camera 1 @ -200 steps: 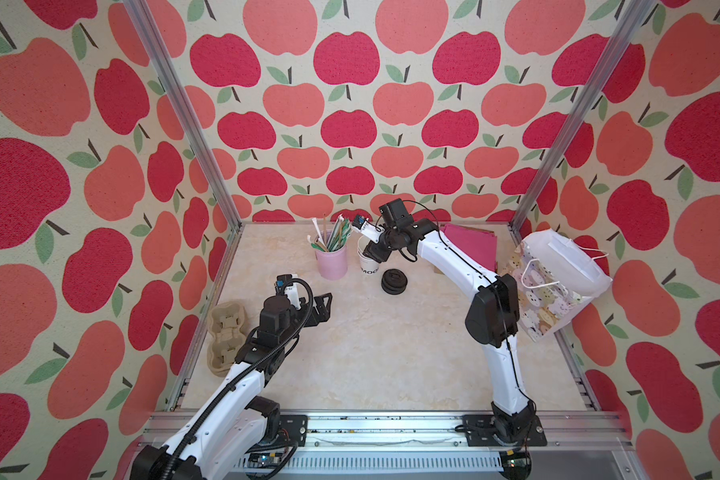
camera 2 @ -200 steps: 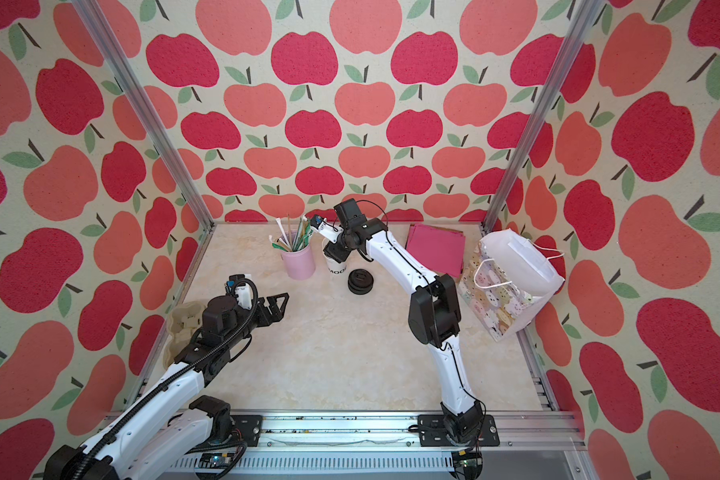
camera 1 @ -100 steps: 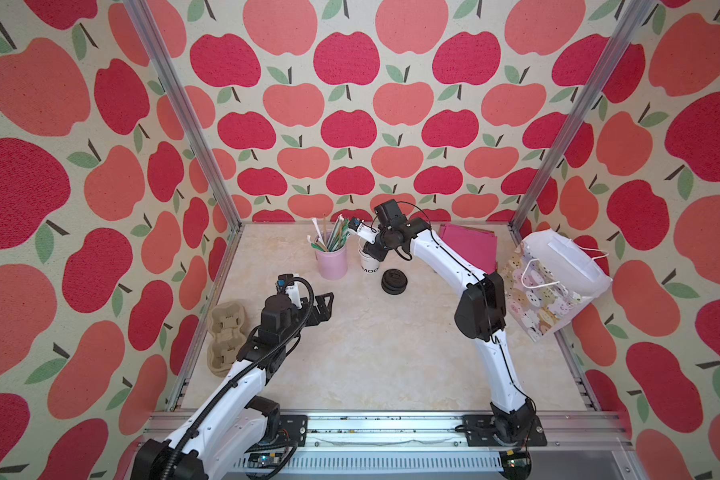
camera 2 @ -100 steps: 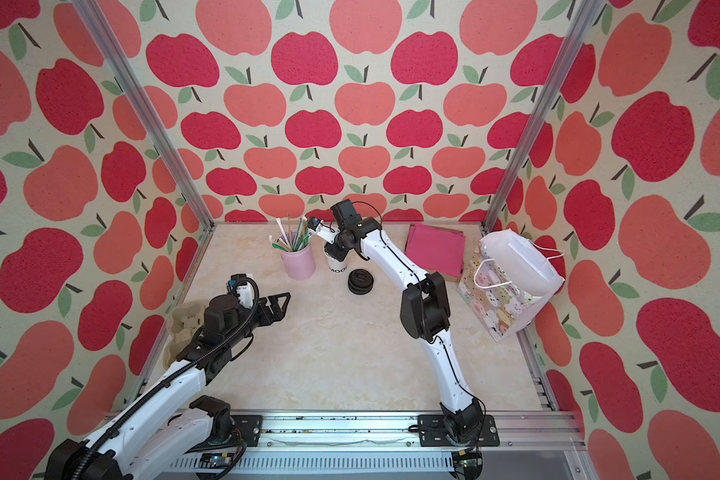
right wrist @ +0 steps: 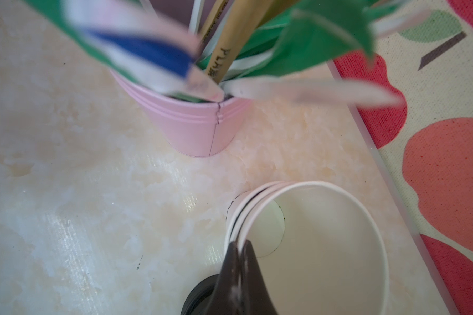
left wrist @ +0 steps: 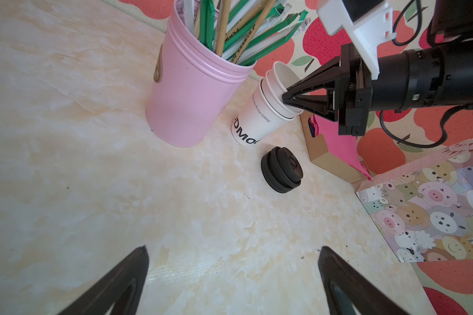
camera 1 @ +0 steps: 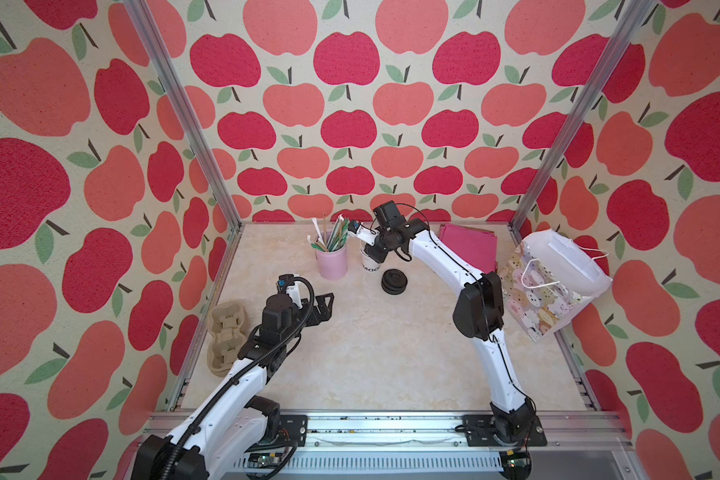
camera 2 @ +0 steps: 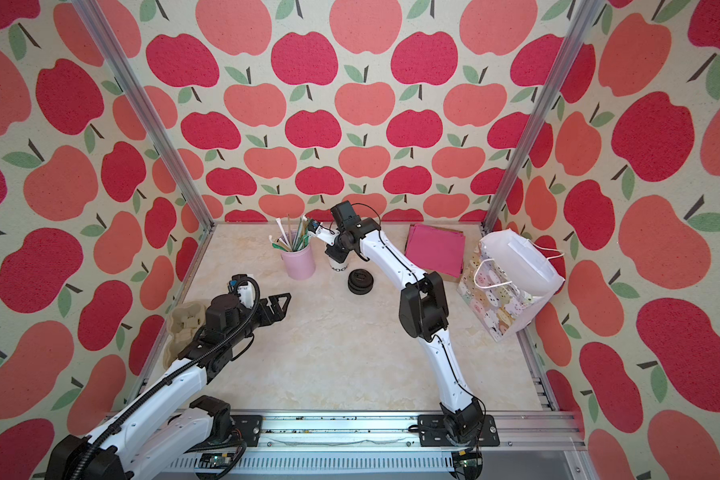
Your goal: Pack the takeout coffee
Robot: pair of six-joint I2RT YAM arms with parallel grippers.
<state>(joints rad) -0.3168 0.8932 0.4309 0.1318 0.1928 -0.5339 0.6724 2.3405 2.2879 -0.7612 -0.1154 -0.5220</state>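
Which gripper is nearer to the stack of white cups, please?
Right. The right gripper is shut on the rim of the stack of white cups; the left gripper hovers open, well apart.

Walls (camera 1: 350,124): cream, printed with red and coral apples, green leaves.
Tabletop (camera 1: 371,353): cream marbling.
Straw cup (camera 1: 332,262): pink.
Straws (left wrist: 243,41): green, white, tan.
Paper cups (left wrist: 260,120): white, black lettering.
Lids (camera 1: 394,281): black.
Flat stack (camera 1: 470,245): magenta.
Gift bag (camera 1: 545,299): pastel cartoon animals, white handles.
Cup carrier (camera 1: 225,336): beige.
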